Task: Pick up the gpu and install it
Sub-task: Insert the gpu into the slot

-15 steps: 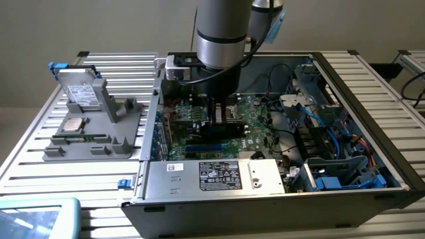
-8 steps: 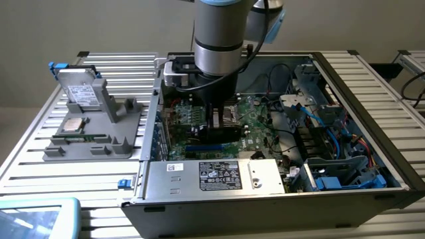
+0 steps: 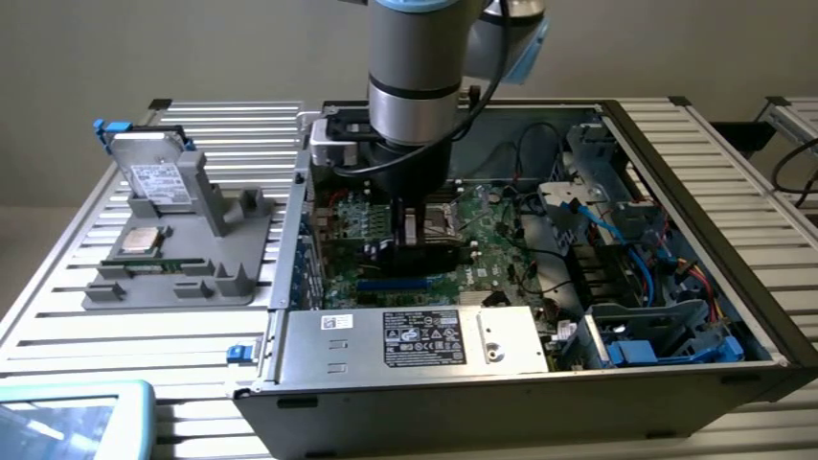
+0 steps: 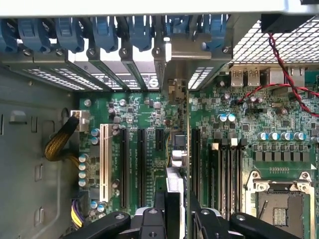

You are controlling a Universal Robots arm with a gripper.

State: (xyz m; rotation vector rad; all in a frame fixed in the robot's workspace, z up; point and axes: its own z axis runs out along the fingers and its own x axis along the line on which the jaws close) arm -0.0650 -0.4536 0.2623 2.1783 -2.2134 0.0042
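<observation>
Down inside the case, the end effector is clamped on the gpu!
The card stands on edge between the fingers, just over the motherboard slots, in the open computer case on the table.

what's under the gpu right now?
The green motherboard and its black expansion slots. The gpu stands edge-on over them, clamped in the gripper. The slot directly beneath the card is covered by it, so whether it is seated cannot be judged.
</observation>
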